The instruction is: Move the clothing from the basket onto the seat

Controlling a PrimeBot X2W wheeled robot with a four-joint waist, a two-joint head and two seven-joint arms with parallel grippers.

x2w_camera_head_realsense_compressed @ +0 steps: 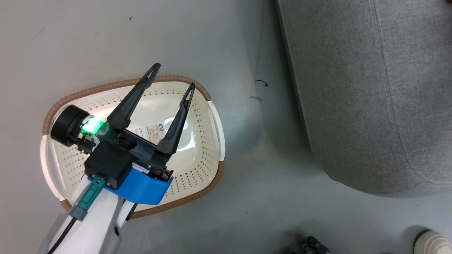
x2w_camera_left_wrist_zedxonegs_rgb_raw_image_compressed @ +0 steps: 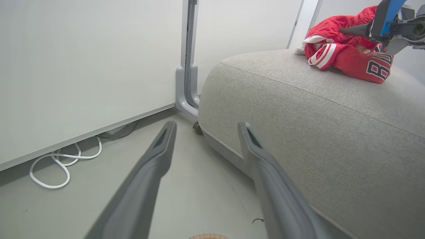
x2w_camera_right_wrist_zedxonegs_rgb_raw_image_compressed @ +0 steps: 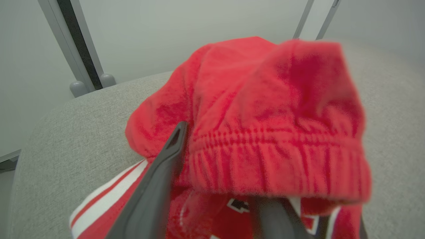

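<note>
The cream basket [x2w_camera_head_realsense_compressed: 206, 116] with its brown rim stands on the floor and holds no clothing. My left gripper [x2w_camera_head_realsense_compressed: 173, 74] hovers over it, open, with nothing between its fingers; in the left wrist view the left gripper [x2w_camera_left_wrist_zedxonegs_rgb_raw_image_compressed: 206, 123] points toward the grey seat [x2w_camera_left_wrist_zedxonegs_rgb_raw_image_compressed: 298, 116]. Red clothing [x2w_camera_left_wrist_zedxonegs_rgb_raw_image_compressed: 345, 56] with white stripes and block lettering lies piled on the seat, under one dark finger [x2w_camera_left_wrist_zedxonegs_rgb_raw_image_compressed: 353, 30] of my right gripper. In the right wrist view my right gripper [x2w_camera_right_wrist_zedxonegs_rgb_raw_image_compressed: 214, 132] is open, and a blurred red garment [x2w_camera_right_wrist_zedxonegs_rgb_raw_image_compressed: 265, 116] drapes over its right finger above the seat [x2w_camera_right_wrist_zedxonegs_rgb_raw_image_compressed: 83, 132].
The seat [x2w_camera_head_realsense_compressed: 353, 88] lies to the basket's right across a strip of grey floor. A paper label [x2w_camera_head_realsense_compressed: 150, 132] sits on the basket's bottom. A white shoe [x2w_camera_head_realsense_compressed: 432, 243] shows at the lower right. A white cable [x2w_camera_left_wrist_zedxonegs_rgb_raw_image_compressed: 63, 166] lies along the wall by a grey post [x2w_camera_left_wrist_zedxonegs_rgb_raw_image_compressed: 189, 66].
</note>
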